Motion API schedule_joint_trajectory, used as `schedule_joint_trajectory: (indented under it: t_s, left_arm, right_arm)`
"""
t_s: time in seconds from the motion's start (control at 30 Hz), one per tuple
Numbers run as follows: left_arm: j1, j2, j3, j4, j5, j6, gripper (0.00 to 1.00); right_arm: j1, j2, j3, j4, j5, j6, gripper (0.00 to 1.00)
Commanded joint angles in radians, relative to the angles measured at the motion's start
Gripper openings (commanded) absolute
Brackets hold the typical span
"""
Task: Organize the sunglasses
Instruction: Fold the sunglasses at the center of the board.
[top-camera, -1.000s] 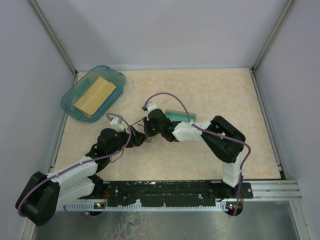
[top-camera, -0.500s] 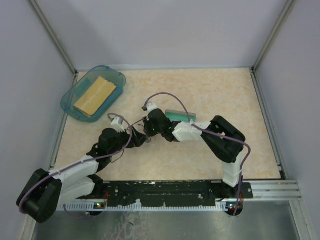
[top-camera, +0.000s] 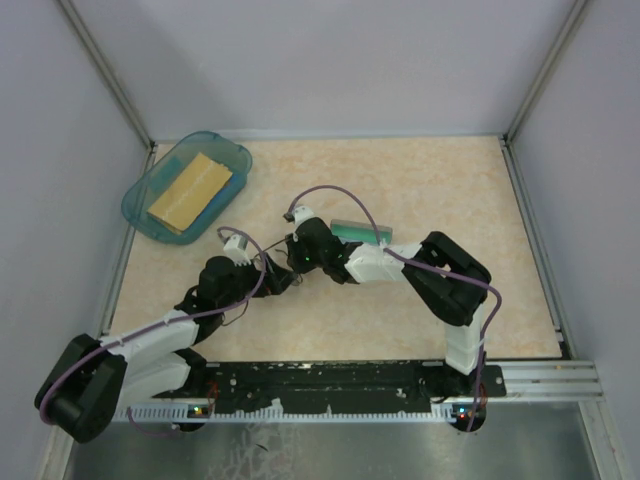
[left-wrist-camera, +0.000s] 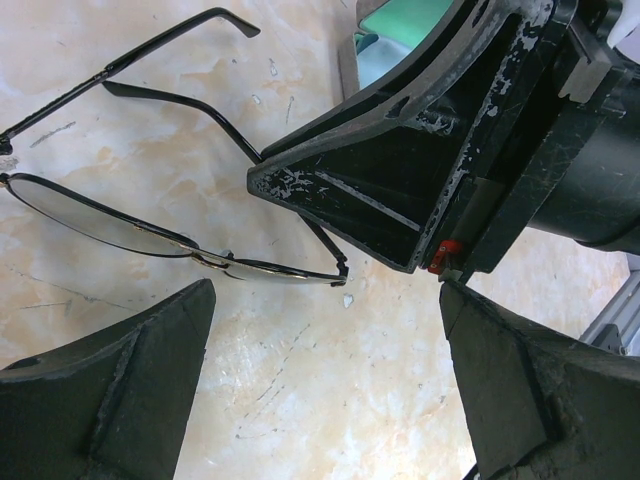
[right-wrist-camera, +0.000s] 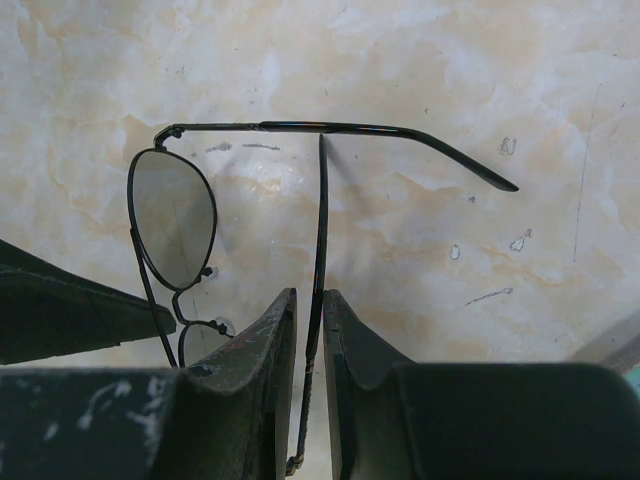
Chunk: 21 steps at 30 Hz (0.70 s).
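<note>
Overhead camera looks down from behind; both close wrist cameras share the sunglasses (right-wrist-camera: 172, 215).

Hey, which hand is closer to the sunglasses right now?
Right. The right hand is closed on one temple arm of the sunglasses, so it touches them. The left hand is open, its fingers just short of the lens front, touching nothing.

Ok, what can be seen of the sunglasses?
The sunglasses are a thin dark wire frame with teardrop, near-clear lenses, nose pads and two long slim arms. One arm stands open; the other is folded in behind the lenses, and the right gripper is shut on it. They are low over the beige table, contact unclear. The open left gripper is close by, not touching.
</note>
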Motion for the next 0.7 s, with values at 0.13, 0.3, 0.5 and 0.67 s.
schedule_joint_trajectory:
  t_s: [0.13,0.3,0.5,0.67]
  left_arm:
    - [-0.004,0.013,0.043,0.039,0.0,0.015,0.99]
    - [-0.004,0.039,0.051,0.059,0.006,0.015,0.99]
    - [-0.004,0.061,0.057,0.076,0.009,0.015,0.99]
    - [-0.004,0.066,0.061,0.077,0.009,0.016,0.99]
  right_arm:
    - [0.013,0.005,0.031,0.053,-0.026,0.005,0.18]
    - [0.013,0.005,0.028,0.057,-0.037,0.006,0.18]
    - [0.014,0.006,0.024,0.071,-0.059,0.011,0.18]
    - [0.013,0.006,0.019,0.082,-0.077,0.014,0.18]
